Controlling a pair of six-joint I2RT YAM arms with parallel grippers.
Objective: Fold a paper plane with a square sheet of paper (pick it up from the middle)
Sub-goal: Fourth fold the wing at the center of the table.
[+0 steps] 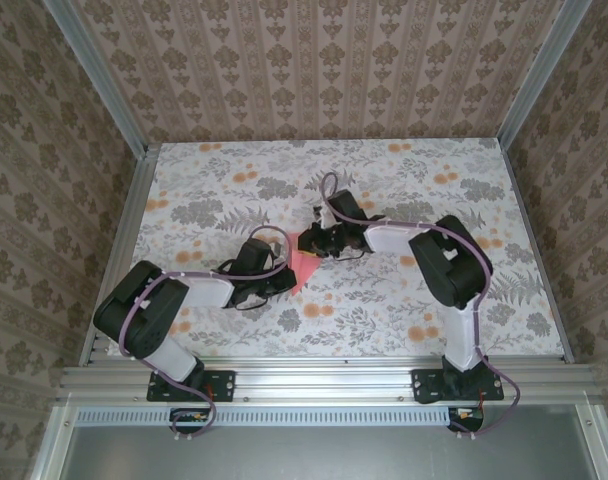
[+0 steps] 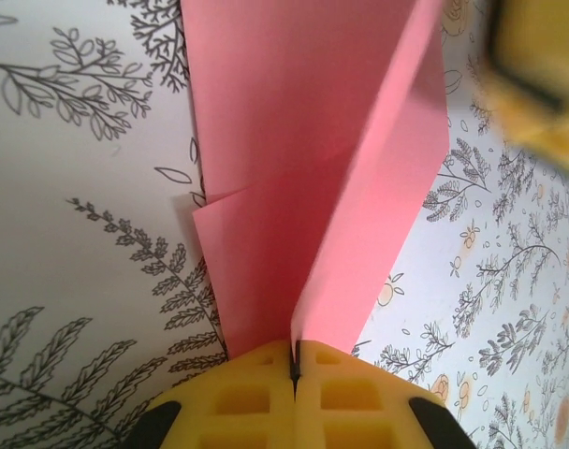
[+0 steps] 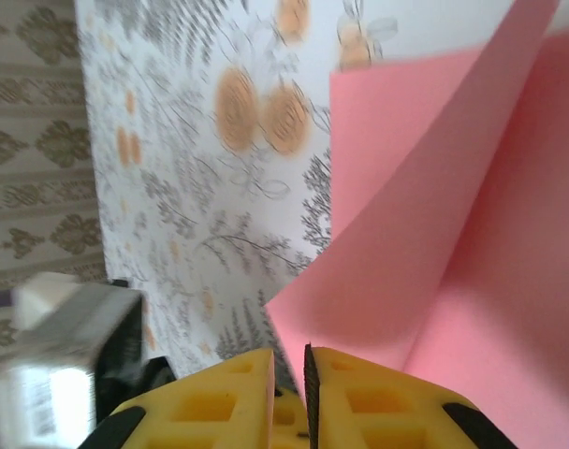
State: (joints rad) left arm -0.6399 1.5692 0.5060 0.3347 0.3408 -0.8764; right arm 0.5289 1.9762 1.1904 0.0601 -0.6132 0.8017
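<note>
The left gripper [image 2: 294, 367] has its yellow pads pressed together on the pink sheet [image 2: 303, 150], and a raised fold of the paper runs straight into the seam between them. A pinch on the crease line like this looks meant to hold the two halves aligned while the other end is worked. The right gripper [image 3: 306, 360] meets the same sheet from the far right. Its pads stand almost together with a thin dark slit between them, and a corner of the paper comes down to that slit, but I cannot tell whether it is pinched there or only touching. From above, the sheet sits near the middle of the flowered table [image 1: 404, 170], between the two grippers, partly lifted off the surface and curling rather than lying flat. It is creased and partly folded, not yet a slim dart, so I judge the folding to be about midway. The next move likely calls for one end anchored so the thin paper neither slips nor buckles.
</note>
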